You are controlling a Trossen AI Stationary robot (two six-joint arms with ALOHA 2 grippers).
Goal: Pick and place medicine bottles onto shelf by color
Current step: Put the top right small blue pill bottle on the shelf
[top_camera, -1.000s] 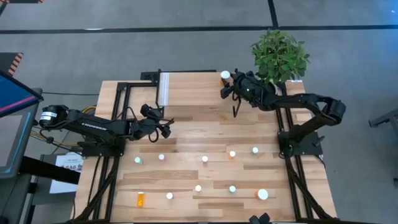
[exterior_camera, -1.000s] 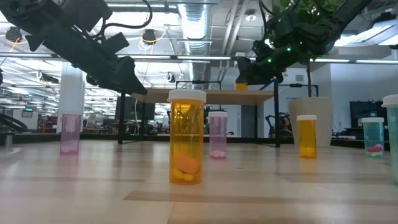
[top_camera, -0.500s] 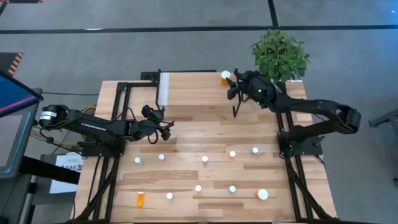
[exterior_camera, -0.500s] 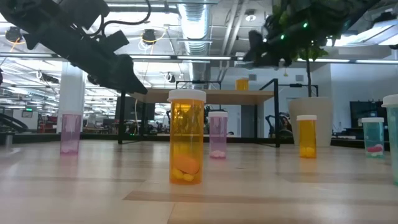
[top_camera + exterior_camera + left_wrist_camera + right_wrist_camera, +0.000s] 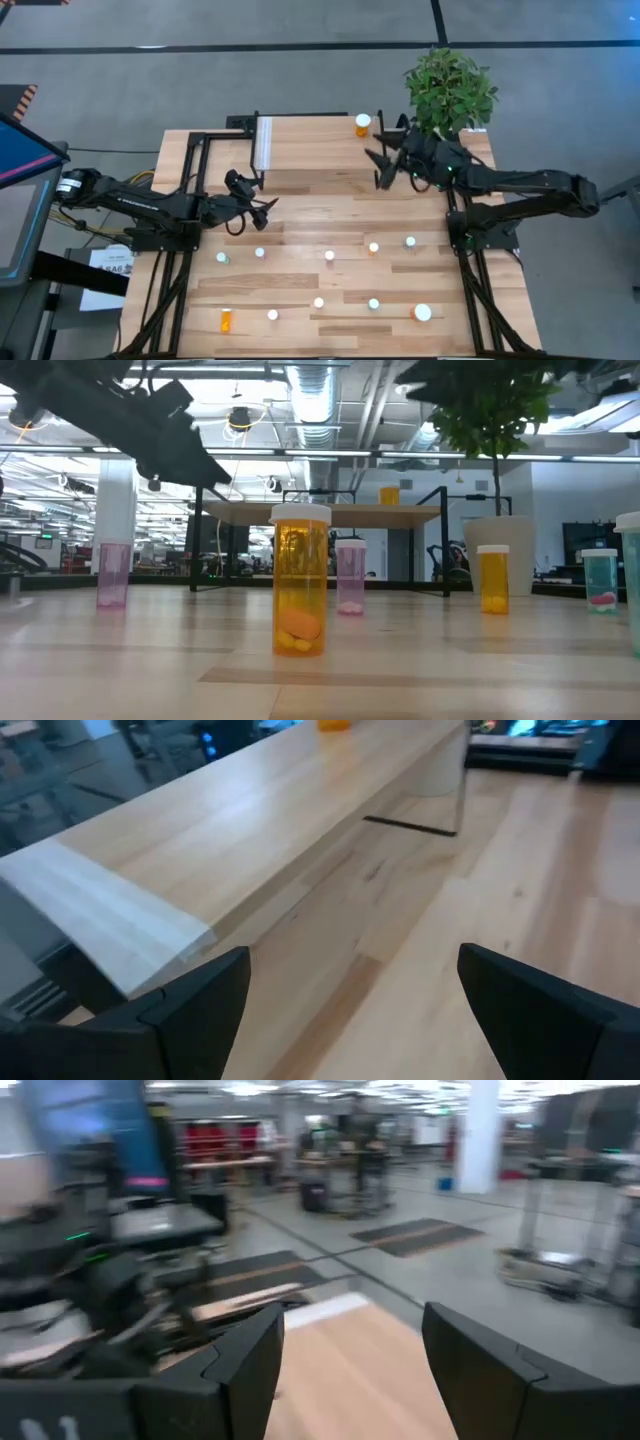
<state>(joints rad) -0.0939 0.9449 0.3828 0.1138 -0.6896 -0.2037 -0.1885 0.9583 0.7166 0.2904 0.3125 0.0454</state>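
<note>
One shelf (image 5: 310, 135), one plant (image 5: 449, 88), two arms, roughly eleven medicine bottles (image 5: 329, 256), distant caps hard to count

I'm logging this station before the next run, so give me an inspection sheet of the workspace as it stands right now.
Surface: wooden table, bare between items.
Job's things: one orange bottle stands on the shelf; about ten bottles on the table, one orange bottle lying on its side.
Clutter: potted plant at the far right corner.
Grippers: left gripper open and empty, by the shelf's front edge; right gripper open and empty, near the shelf's right end.
Cables: black leads along the left arm.
Surroundings: grey floor; a screen at left.
</note>
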